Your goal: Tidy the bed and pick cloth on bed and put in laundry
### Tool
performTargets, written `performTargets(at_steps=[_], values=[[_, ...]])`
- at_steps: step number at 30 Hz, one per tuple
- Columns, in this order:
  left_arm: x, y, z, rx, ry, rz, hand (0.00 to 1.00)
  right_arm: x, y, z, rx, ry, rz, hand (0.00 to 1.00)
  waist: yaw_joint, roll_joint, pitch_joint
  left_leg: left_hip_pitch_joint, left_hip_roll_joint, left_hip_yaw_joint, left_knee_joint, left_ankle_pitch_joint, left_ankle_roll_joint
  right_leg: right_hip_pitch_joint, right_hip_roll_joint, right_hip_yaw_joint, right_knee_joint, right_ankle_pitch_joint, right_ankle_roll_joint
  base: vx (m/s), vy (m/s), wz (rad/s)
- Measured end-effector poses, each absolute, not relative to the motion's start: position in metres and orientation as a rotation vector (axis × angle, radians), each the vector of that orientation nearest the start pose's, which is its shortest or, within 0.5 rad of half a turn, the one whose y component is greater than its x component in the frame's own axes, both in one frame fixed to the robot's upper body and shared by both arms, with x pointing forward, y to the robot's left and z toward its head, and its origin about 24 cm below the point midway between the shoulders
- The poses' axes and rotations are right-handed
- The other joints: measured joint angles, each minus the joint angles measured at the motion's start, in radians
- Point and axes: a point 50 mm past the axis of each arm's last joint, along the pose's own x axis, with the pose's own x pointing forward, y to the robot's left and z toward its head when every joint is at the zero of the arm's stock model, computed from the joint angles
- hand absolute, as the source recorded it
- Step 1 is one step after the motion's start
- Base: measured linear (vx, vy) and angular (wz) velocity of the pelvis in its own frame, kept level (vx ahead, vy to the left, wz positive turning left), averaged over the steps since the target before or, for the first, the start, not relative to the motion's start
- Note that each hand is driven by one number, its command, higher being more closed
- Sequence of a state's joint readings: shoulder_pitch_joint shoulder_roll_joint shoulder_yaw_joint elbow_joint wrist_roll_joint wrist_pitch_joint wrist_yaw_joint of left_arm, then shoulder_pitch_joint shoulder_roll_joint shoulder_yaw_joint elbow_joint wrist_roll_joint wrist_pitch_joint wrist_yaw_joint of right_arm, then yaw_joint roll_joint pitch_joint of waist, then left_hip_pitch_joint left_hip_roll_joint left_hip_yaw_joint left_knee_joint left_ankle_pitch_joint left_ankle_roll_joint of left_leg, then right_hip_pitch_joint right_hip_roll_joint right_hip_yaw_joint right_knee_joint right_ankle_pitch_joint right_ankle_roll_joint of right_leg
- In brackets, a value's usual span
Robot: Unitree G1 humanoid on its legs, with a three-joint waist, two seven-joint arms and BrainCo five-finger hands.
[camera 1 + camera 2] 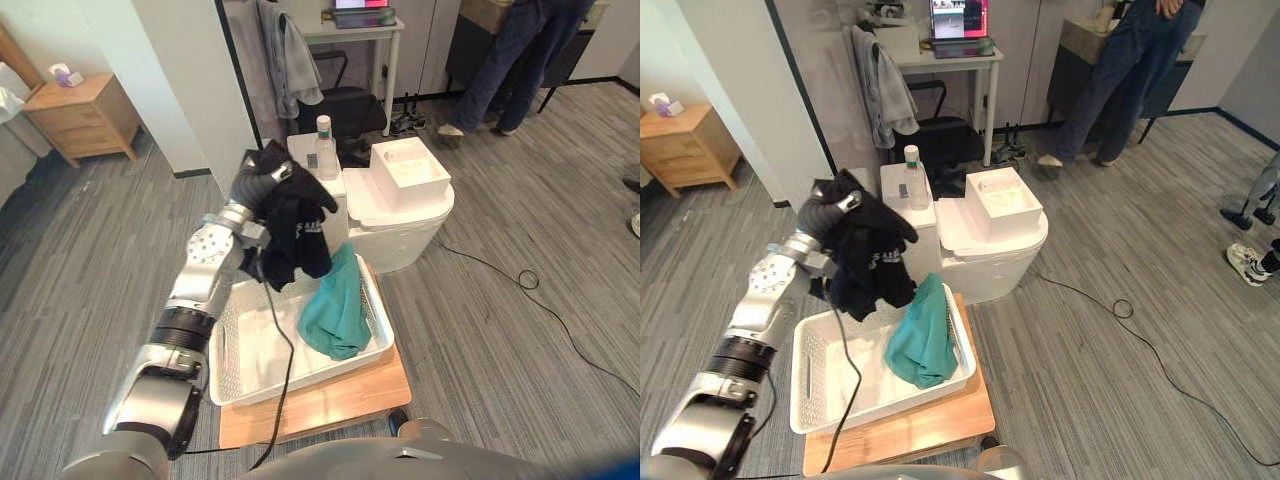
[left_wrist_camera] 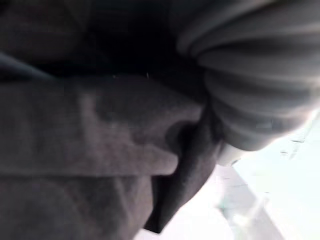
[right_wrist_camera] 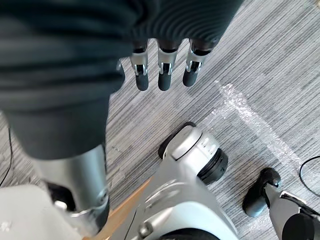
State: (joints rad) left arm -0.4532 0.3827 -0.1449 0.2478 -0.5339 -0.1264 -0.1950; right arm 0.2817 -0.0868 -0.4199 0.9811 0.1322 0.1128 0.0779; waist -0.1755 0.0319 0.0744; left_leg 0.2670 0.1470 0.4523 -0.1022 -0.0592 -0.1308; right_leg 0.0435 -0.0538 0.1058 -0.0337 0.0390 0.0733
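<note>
- In the left eye view, your left hand [image 1: 268, 180] is raised above the far end of the white laundry basket [image 1: 240, 345]. The black cloth [image 1: 297, 230] is draped over the hand and hangs from it.
- The cloth covers the hand there, so you cannot tell whether it is clenched on the cloth or merely carrying it. The cloth's lower end dangles just above the basket's far rim, in the air and not inside.
- A teal cloth [image 1: 338, 305] lies inside the basket at its right side, its top end up against the far rim. The basket stands on a wooden board [image 1: 330, 400] on the grey floor.
- Just beyond the basket is a white toilet [image 1: 400, 225] with a white box [image 1: 410, 170] on top and a bottle [image 1: 324, 145] standing upright beside the box.
- Farther back, a wooden nightstand [image 1: 80, 115] stands at the left, a grey garment [image 1: 290, 60] hangs by a chair, and a person [image 1: 510, 60] in jeans stands at the back right.
- In the right eye view, the same arm and cloth show over the basket. An open laptop [image 1: 958, 20] sits on a white table [image 1: 940, 60] behind the toilet.
- In the left wrist view, the black cloth [image 2: 100, 140] lies pressed against the hand's dark ribbed cover, with something pale behind it. The grasp itself is hidden.
- In the right wrist view, your right hand [image 3: 164, 72] hangs released over the floor [image 3: 260, 75], fingers straight and holding nothing.
</note>
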Motion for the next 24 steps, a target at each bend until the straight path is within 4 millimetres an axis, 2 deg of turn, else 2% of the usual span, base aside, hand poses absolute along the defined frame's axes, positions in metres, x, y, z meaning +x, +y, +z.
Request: performTargets(at_steps=[7,11,14,18,24], values=[[0.332,0.133,0.120,-0.196,-0.184,-0.404,1.00,0.002,-0.231,-0.166,0.314,1.289,-0.532,0.00,0.002,-0.001,0.001,0.002,0.002,0.005,0.000,-0.003,-0.002,0.000,0.001,0.013,0.000,0.000,0.001,0.00,-0.010,-0.02],[0.312,0.116,0.122,-0.261,-0.208,-0.459,1.00,0.001,-0.229,-0.166,0.310,1.297,-0.539,0.00,0.007,0.000,0.005,-0.001,0.002,0.001,0.000,-0.007,0.000,0.000,-0.002,0.011,0.000,-0.004,0.007,0.00,-0.028,0.03],[0.300,0.110,0.118,-0.324,-0.213,-0.473,1.00,-0.001,-0.229,-0.167,0.302,1.304,-0.545,0.00,0.020,-0.001,0.005,-0.005,0.001,-0.008,0.000,-0.009,0.001,0.001,-0.006,0.003,0.000,-0.008,0.012,0.01,-0.022,0.08],[0.296,0.108,0.118,-0.356,-0.216,-0.479,1.00,0.000,-0.226,-0.167,0.277,1.317,-0.533,0.00,0.032,-0.003,0.007,-0.009,-0.005,-0.026,-0.001,-0.010,0.004,0.007,-0.016,-0.015,0.001,-0.015,0.017,0.00,-0.020,0.16],[0.281,0.105,0.141,-0.409,-0.339,-0.551,1.00,0.002,-0.225,-0.168,0.270,1.316,-0.534,0.00,0.048,-0.004,0.005,-0.023,-0.011,-0.052,0.004,-0.012,0.008,0.008,-0.026,-0.039,0.001,-0.018,0.020,0.01,-0.019,0.12]])
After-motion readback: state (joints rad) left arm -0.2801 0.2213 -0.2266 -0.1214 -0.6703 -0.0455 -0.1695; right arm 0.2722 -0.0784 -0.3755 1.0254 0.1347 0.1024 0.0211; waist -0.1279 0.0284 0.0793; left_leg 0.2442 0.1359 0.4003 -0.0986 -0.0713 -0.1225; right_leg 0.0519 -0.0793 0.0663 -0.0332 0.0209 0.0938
